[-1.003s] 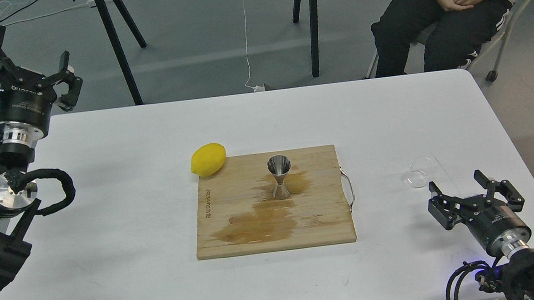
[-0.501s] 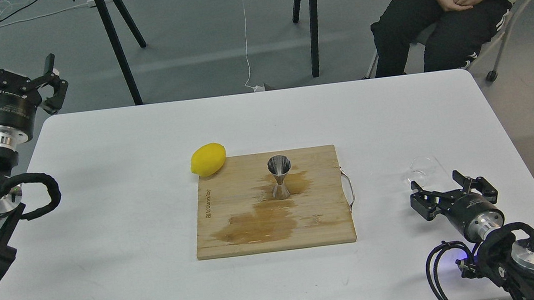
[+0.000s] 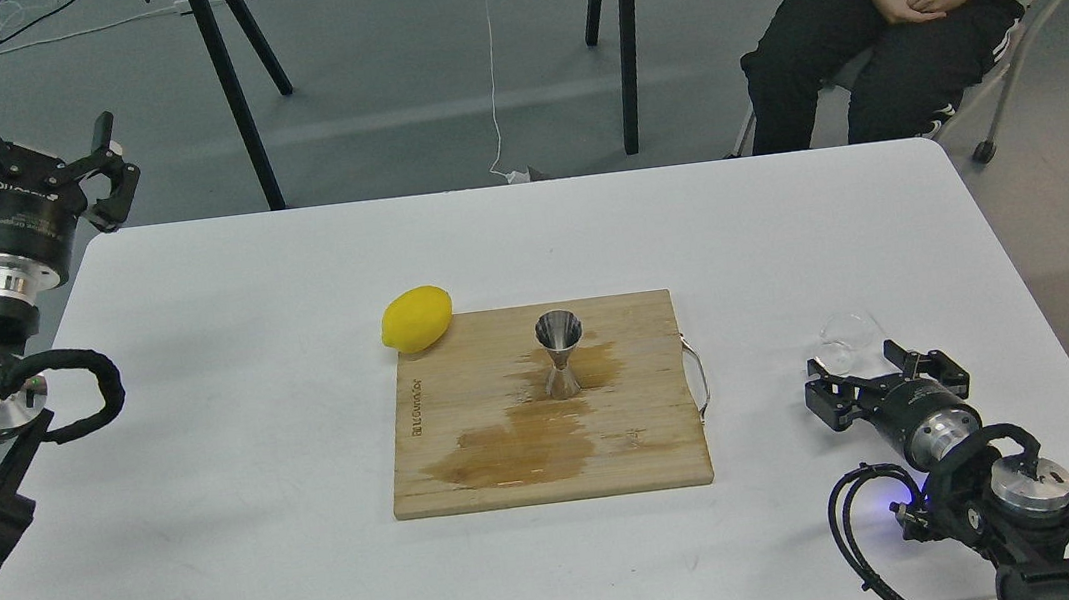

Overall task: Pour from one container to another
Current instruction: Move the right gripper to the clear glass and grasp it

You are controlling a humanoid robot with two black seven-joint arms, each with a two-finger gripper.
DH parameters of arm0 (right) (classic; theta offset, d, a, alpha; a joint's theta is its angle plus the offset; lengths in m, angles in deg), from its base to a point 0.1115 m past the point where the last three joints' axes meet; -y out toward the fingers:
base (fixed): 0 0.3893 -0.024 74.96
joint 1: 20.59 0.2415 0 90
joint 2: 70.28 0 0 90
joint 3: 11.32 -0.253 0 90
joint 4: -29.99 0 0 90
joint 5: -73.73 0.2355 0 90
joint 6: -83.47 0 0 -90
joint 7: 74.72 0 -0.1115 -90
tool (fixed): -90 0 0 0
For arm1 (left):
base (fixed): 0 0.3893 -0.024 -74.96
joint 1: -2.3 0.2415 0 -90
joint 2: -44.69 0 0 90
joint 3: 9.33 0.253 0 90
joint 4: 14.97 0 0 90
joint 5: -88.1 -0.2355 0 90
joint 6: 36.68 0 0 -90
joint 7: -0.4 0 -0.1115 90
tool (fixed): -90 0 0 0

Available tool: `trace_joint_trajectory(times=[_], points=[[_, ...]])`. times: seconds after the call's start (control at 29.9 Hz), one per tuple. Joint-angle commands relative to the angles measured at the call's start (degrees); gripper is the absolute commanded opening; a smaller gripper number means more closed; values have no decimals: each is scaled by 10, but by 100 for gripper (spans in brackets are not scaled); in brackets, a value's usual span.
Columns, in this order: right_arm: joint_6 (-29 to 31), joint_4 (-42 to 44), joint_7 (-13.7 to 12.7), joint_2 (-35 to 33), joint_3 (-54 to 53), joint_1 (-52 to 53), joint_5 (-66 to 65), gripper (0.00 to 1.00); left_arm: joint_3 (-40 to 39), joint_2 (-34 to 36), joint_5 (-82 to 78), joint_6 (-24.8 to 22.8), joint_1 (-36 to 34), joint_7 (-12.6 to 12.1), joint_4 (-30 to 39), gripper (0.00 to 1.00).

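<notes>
Glass cup [image 3: 845, 339] on worktop [image 3: 233, 395], right hand [image 3: 873, 370] spread open just beside it.
Jigger [image 3: 560, 354] upright on stained board [image 3: 471, 448]; left hand [image 3: 13, 143] open, raised clear.

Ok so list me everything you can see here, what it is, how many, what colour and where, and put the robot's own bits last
Table: one, white, fills the middle.
Cutting board: one, pale wood with wet brown stains, table centre.
Jigger: one, shiny steel, upright on the board.
Lemon: one, yellow, at the board's far left corner.
Glass cup: one, clear, right of the board, just beyond the right gripper.
Seated person: one, white top, black trousers, behind the table, right.
Black-legged table: one, on the grey floor behind.
Left gripper: black, open, off the table's far left corner.
Right gripper: black, open, low beside the cup.
</notes>
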Motion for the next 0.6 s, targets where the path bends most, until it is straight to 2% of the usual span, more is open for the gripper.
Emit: trace_joint_trajectory(times=[0.0,0.23,0.43,0.57], points=[[0,23,0,1,1,20,0,87,0,-1,0,3,0,-1,0,100],[3,37,-2,1,2,32,1,73,-2,0,0,3,-1,0,0,100],[5,34,-3,1,2,32,1,51,-3,1,0,3,-2,0,0,100],[7,32,-6,1,3,30,1,45,-3,1,-1,3,-2,0,0,100]])
